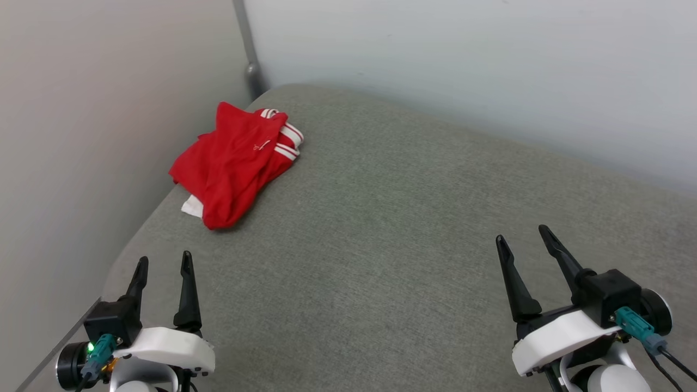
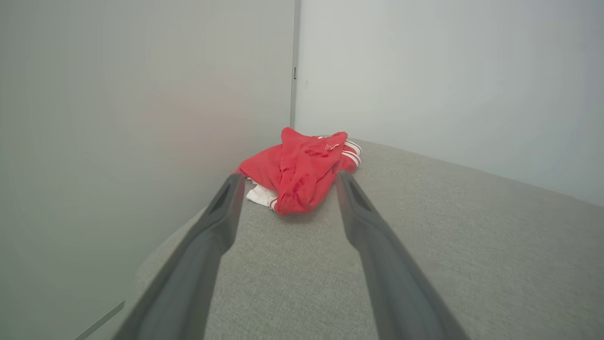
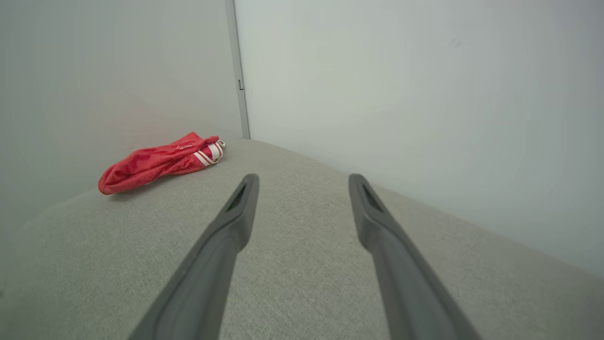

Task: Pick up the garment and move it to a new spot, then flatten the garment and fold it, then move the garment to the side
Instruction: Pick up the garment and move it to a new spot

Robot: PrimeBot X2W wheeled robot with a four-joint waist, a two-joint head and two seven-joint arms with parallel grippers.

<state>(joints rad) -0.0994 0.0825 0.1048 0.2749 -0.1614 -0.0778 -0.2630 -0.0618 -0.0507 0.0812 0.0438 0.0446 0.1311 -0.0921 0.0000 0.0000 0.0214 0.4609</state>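
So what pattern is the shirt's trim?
Red and white stripes; the garment shows it best in the head view.

We log jersey shirt (image 1: 231, 163) at 10 o'clock: red cloth, matt, fine mesh-like knit, striped trim | padded surface (image 1: 381, 245): grey woven fabric, matt, slightly rough | left gripper (image 1: 164, 257) at 7, right gripper (image 1: 520, 233) at 5: fingers (image 1: 188, 294) dark matt plastic, shells (image 1: 169, 348) smooth white plastic | walls (image 1: 81, 136): smooth, matt | corner post (image 1: 250, 49) at 11: we read dull grey metal

Head view high, downward; wrist views low, forward; garment (image 1: 234, 163) common to all.
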